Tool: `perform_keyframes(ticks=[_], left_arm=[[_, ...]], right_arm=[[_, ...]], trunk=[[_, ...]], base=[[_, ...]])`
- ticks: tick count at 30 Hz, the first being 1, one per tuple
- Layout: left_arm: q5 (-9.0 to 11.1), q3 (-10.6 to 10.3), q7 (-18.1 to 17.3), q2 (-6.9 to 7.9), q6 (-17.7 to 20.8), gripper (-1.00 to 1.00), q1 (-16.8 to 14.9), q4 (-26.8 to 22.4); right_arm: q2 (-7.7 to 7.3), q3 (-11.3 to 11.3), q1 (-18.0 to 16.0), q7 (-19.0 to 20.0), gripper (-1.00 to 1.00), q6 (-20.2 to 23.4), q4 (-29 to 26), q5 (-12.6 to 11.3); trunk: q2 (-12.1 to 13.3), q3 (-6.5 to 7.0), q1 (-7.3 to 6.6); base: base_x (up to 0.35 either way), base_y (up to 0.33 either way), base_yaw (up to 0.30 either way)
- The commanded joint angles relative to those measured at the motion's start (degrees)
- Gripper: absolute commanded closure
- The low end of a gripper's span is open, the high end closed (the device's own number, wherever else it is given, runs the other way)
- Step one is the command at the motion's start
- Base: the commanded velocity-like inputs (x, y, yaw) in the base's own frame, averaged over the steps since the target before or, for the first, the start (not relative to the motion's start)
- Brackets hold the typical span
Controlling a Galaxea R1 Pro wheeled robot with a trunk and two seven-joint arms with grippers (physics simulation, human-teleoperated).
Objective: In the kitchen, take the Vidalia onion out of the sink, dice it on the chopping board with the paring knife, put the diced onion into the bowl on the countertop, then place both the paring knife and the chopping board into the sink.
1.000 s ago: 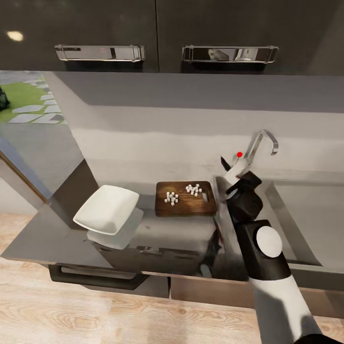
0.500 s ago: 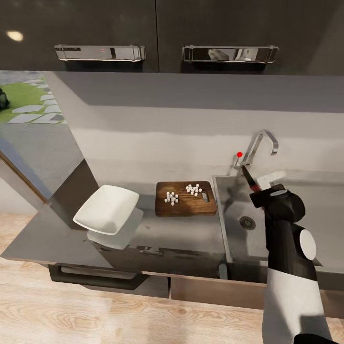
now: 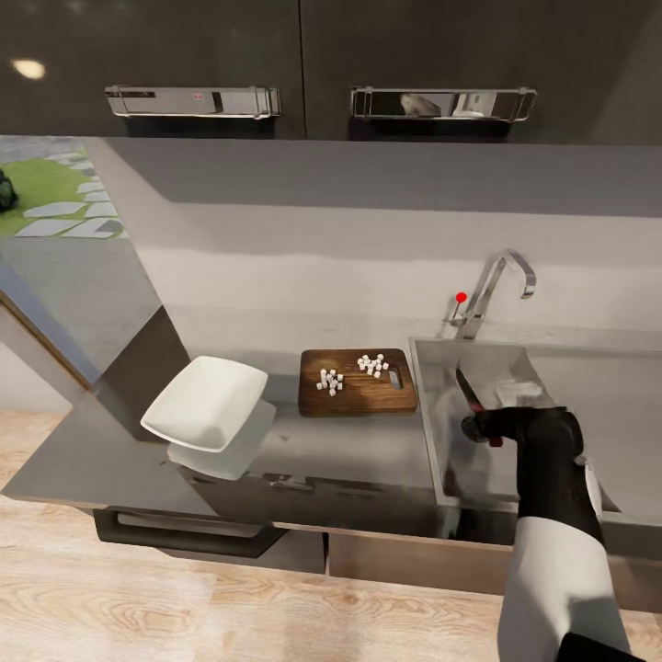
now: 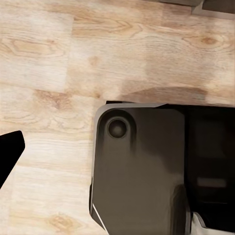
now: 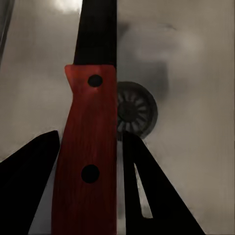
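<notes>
Down into the sink (image 3: 552, 368) has gone the right arm since a moment ago; before, it held the knife high up by the tap (image 3: 501, 285), and now it is low over the basin at the lower right of the head view. The paring knife (image 3: 473, 393) is in the right gripper (image 3: 487, 425). Its dark blade points up and a bit left in the picture, away from the robot. In the right wrist view the red handle (image 5: 88, 156) sits between the two black fingers (image 5: 147, 186), which are closed snug on it from both sides. The round drain (image 5: 134, 110) shows just behind the knife, so the knife is above the sink floor near the drain. I cannot tell if it touches the steel.

The right arm comes in from the bottom right corner of the head view, white lower down and black near the wrist, bent toward the middle.

The chopping board (image 3: 357, 382) lies on the countertop (image 3: 92, 450), just left of the sink, with little white onion bits (image 3: 349, 372) on it. The white bowl (image 3: 206, 403) sits further left, apart from the board.

The left wrist view looks down at a wooden floor (image 4: 98, 49) and the robot's dark base (image 4: 142, 171). One black finger tip (image 4: 10, 152) shows at the picture's left edge, so I cannot tell how wide the left gripper is open.
</notes>
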Motion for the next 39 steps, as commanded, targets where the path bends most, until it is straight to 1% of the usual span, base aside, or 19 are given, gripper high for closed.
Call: perform_keyframes(ticks=[1, 2, 3, 4, 5, 6, 7, 8, 10, 12, 17, 22, 26, 29, 31, 32, 39], left_arm=[[0.4, -0.2, 0.2, 0.02, -0.1, -1.00, 0.0, -0.1], [0.4, -0.2, 0.2, 0.02, -0.1, -1.00, 0.0, -0.1], [0.4, -0.2, 0.2, 0.02, -0.1, -1.00, 0.0, -0.1], [0.4, -0.2, 0.2, 0.02, -0.1, -1.00, 0.0, -0.1], [0.4, -0.2, 0.2, 0.02, -0.1, -1.00, 0.0, -0.1], [0.4, -0.1, 0.2, 0.02, -0.1, -1.00, 0.0, -0.1], [0.4, -0.2, 0.2, 0.02, -0.1, -1.00, 0.0, -0.1], [0.4, -0.2, 0.2, 0.02, -0.1, -1.00, 0.0, -0.1], [0.4, -0.2, 0.2, 0.02, -0.1, -1.00, 0.0, -0.1], [0.4, -0.2, 0.2, 0.02, -0.1, -1.00, 0.0, -0.1], [0.4, -0.1, 0.2, 0.02, -0.1, -1.00, 0.0, -0.1], [0.4, -0.2, 0.2, 0.02, -0.1, -1.00, 0.0, -0.1], [0.4, -0.1, 0.2, 0.02, -0.1, -1.00, 0.0, -0.1], [0.4, -0.1, 0.2, 0.04, -0.1, -1.00, 0.0, -0.2], [0.4, -0.1, 0.2, 0.04, -0.1, -1.00, 0.0, -0.2], [0.4, -0.1, 0.2, 0.03, -0.1, -1.00, 0.0, -0.2], [0.4, -0.2, 0.2, 0.02, -0.1, -1.00, 0.0, -0.2]], right_arm=[[0.10, -1.6, -0.1, 0.5, 1.00, -1.4, 1.4, 0.4], [0.13, -3.2, -0.1, 0.4, 1.00, -2.8, 3.1, 0.3], [0.14, -4.0, -0.1, 0.1, 1.00, -3.4, 4.1, -0.1], [0.15, -4.8, -0.1, -0.8, 1.00, -3.9, 5.5, -1.9], [0.12, -5.4, -0.1, -2.7, 1.00, -4.5, 7.0, -4.7], [0.00, -5.7, -0.1, -5.5, 1.00, -5.9, 8.4, -7.9], [-0.06, -5.8, -0.1, -7.5, 1.00, -7.3, 9.4, -9.9], [-0.12, -5.9, -0.1, -10.5, 1.00, -9.6, 11.4, -12.0], [-0.21, -5.9, -0.1, -13.8, 1.00, -13.2, 14.8, -13.6], [-0.21, -6.0, -0.1, -15.2, 1.00, -15.8, 16.9, -14.1], [-0.19, -6.0, -0.1, -16.1, 1.00, -17.6, 18.8, -14.3], [-0.26, -6.7, -0.1, -18.3, 1.00, -21.8, 21.6, -14.3], [-0.58, -6.9, -0.1, -19.1, 1.00, -22.5, 23.3, -14.5], [-0.63, -6.9, -0.1, -19.2, 1.00, -22.5, 23.6, -15.6], [-0.68, -6.9, -0.1, -19.2, 1.00, -22.5, 23.6, -15.8], [-0.70, -6.9, -0.1, -19.2, -1.00, -22.5, 23.6, -15.9], [-0.70, -6.9, -0.1, -19.1, -1.00, -22.6, 23.4, -15.9]], trunk=[[-0.1, -0.09, 0.03], [-0.1, -0.09, 0.03], [-0.1, -0.09, 0.03], [-0.1, -0.09, 0.03], [-0.1, -0.09, 0.03], [-0.1, -0.09, 0.03], [-0.1, -0.09, 0.03], [-0.1, -0.09, 0.03], [-0.1, -0.09, 0.03], [-0.1, -0.09, 0.03], [-0.1, -0.09, 0.03], [-0.1, -0.09, 0.03], [-0.1, -0.09, 0.03], [-0.1, -0.09, 0.03], [-0.1, -0.09, 0.03], [-0.1, -0.09, 0.03], [-0.1, -0.09, 0.03]], base=[[0.000, 0.000, 0.000], [0.000, 0.000, 0.000], [0.000, 0.000, 0.000], [0.000, 0.000, 0.000], [0.000, 0.000, 0.000], [0.000, 0.000, 0.000], [0.000, 0.000, 0.000], [0.000, 0.000, 0.000], [0.000, 0.000, 0.000], [0.000, 0.000, 0.000], [0.000, 0.000, 0.000], [0.000, 0.000, 0.000], [0.000, 0.000, 0.000], [0.000, 0.000, 0.000], [0.000, 0.000, 0.000], [0.000, 0.000, 0.000], [0.000, 0.000, 0.000]])
